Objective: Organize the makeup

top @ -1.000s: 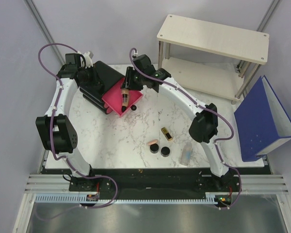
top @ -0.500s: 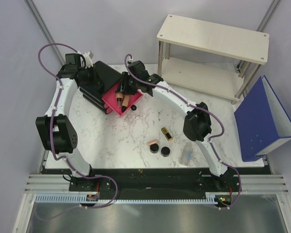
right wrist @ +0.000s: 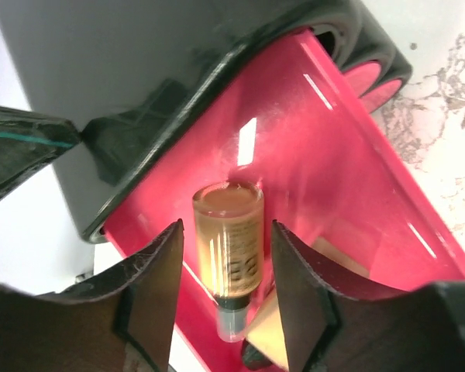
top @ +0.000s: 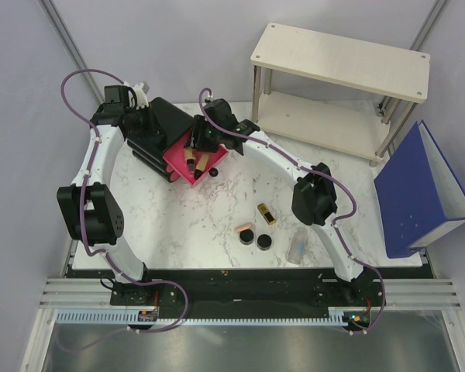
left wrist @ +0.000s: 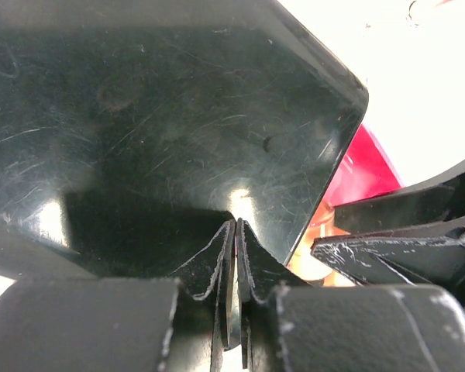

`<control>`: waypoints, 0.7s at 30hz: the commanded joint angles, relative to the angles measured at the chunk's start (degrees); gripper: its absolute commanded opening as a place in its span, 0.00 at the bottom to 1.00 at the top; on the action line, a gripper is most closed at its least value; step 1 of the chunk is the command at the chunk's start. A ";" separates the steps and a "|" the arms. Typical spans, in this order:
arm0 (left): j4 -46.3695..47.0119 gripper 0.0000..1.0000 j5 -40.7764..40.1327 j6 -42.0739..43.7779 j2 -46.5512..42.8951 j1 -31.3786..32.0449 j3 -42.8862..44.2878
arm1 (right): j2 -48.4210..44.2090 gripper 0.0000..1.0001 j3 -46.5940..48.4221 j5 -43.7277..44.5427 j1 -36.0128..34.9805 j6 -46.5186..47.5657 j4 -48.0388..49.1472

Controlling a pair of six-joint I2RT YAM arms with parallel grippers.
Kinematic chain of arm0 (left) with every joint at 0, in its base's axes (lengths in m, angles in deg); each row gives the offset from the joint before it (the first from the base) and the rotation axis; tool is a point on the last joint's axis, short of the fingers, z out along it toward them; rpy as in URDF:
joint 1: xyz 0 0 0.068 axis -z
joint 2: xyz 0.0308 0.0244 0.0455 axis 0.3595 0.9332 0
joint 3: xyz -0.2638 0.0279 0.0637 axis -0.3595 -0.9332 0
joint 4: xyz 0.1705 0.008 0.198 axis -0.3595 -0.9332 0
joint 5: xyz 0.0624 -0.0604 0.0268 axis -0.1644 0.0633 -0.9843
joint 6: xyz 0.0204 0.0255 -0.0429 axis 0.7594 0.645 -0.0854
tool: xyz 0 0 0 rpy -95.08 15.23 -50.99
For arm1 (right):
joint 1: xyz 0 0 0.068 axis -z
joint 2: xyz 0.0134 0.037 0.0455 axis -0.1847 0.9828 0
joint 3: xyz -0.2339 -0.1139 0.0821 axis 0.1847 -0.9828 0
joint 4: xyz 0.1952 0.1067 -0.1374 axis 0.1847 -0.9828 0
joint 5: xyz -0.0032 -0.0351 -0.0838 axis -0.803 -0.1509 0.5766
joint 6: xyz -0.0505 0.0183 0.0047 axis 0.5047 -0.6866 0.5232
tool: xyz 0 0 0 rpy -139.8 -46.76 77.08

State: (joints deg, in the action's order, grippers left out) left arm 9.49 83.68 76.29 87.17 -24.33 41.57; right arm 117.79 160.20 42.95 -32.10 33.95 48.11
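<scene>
Since a second ago the right gripper (right wrist: 226, 223) has swung leftward and down into the open pink drawer (right wrist: 349, 155), carrying the peach tube (right wrist: 231, 256) with it; nothing else on the table has shifted.

That tube now lies lengthwise between the right jaws, its flat end toward the fingertips and its cap back toward the wrist. The jaws stand apart, with a thin gap showing on each side of the tube. Dark print runs across the tube's label, but it is too blurred to read. A second peach piece (right wrist: 333, 260) lies in the drawer just outside the right-hand finger.

The left gripper (left wrist: 235, 229) has its jaws pressed together, with only a hairline seam between them and nothing visible in it. Its tips sit against the glossy, scratched wall of the black box (left wrist: 163, 116), which carries no label.

Well clear of both jaws, toward the arm bases on the marble table (top: 178, 209), rest a gold-and-black lipstick (top: 266, 214), a clear bluish tube (top: 298, 246), a peach compact (top: 243, 229) and two black compacts (top: 264, 242). No writing can be made out on any of them.
</scene>
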 commanded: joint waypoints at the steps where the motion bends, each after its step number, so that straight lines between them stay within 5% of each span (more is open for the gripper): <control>1: -13.31 0.13 -5.17 3.47 3.89 -0.16 -4.22 | -4.25 0.57 -1.03 2.39 -0.15 0.52 1.94; 16: -13.66 0.13 -5.43 3.47 3.71 -0.16 -3.87 | -19.96 0.59 -9.72 13.19 0.29 6.14 1.24; 21: -14.54 0.13 -6.13 3.47 3.71 -0.07 -2.55 | -28.58 0.59 -16.14 20.40 1.52 7.64 -12.01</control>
State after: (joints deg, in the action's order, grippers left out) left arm 9.03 83.62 76.29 87.13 -24.31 41.77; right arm 97.57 146.69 55.87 -31.79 38.87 45.48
